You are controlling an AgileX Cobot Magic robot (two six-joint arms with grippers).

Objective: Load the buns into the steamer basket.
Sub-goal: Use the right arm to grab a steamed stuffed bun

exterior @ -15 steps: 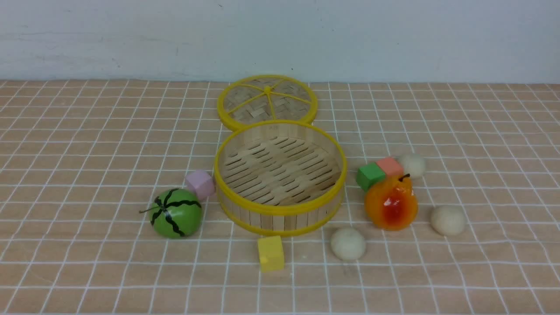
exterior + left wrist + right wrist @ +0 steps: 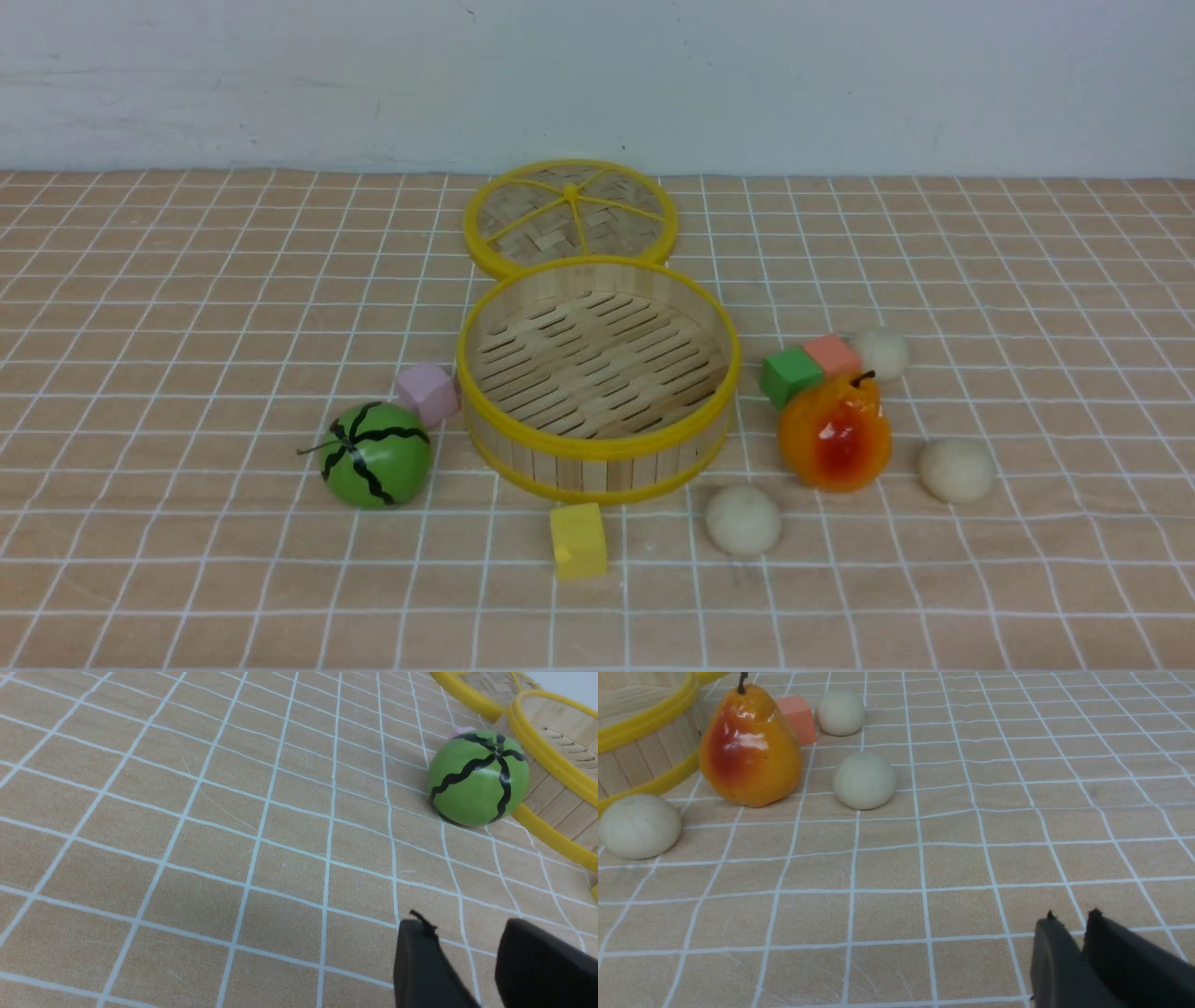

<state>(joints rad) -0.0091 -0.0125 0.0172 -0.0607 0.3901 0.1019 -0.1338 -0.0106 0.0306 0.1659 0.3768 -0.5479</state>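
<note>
Front view: the steamer basket (image 2: 597, 450) is standing empty, with all three buns lying on the cloth to its right: the near bun (image 2: 743, 520), the right bun (image 2: 956, 469) and the far bun (image 2: 879, 352), grouped around the pear (image 2: 834, 434). The right gripper (image 2: 1071, 915) is hovering nearly closed and empty. The left gripper (image 2: 460, 926) is waiting slightly parted, holding nothing. The whole job is lying ahead.

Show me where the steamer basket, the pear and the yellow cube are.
steamer basket (image 2: 597, 446), front view, on its near yellow rim.
pear (image 2: 834, 439), front view, on its red belly.
yellow cube (image 2: 579, 551), front view, on its front face.
</note>
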